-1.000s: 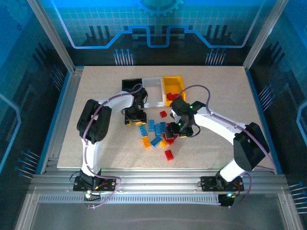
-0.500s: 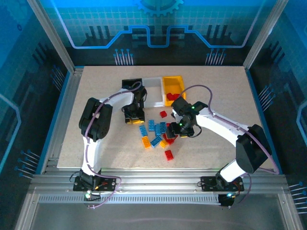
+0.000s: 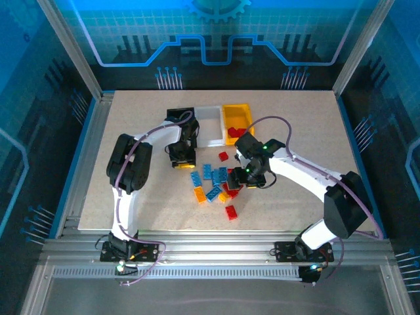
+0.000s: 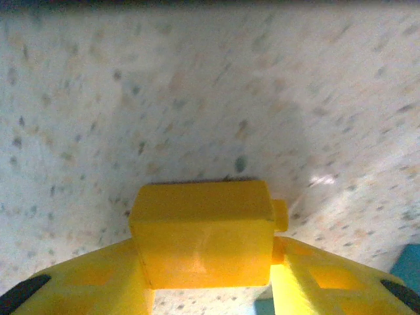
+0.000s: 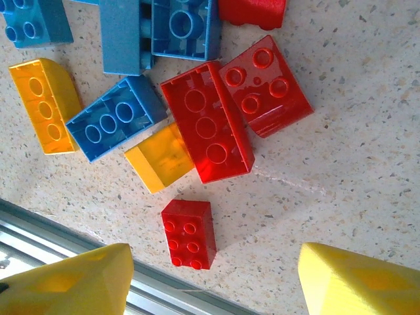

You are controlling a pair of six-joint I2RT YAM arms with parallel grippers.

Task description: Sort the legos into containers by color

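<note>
My left gripper [image 4: 205, 262] is shut on a yellow lego [image 4: 203, 233], one yellow finger pressed against each side, close over the speckled table. From above, the left gripper [image 3: 182, 156] sits just in front of the black bin [image 3: 177, 117], which is joined to the white bin [image 3: 209, 123] and the orange-yellow bin [image 3: 237, 117]. My right gripper [image 5: 215, 262] hangs open above a small red lego [image 5: 189, 233]. Past it lie a long red lego [image 5: 207, 121], another red one [image 5: 266, 85], a yellow one [image 5: 161, 157] and a blue one [image 5: 115, 118].
Red bricks [image 3: 235, 133] lie at the near end of the orange-yellow bin. Loose blue [image 3: 213, 174], orange [image 3: 199, 195] and red [image 3: 231, 212] bricks are scattered at the table's centre between the arms. A metal rail [image 5: 39, 243] runs along the table's near edge.
The left gripper's fingers have closed onto the yellow lego and the wrist has edged toward the bins. The right arm has shifted only slightly over the pile.
</note>
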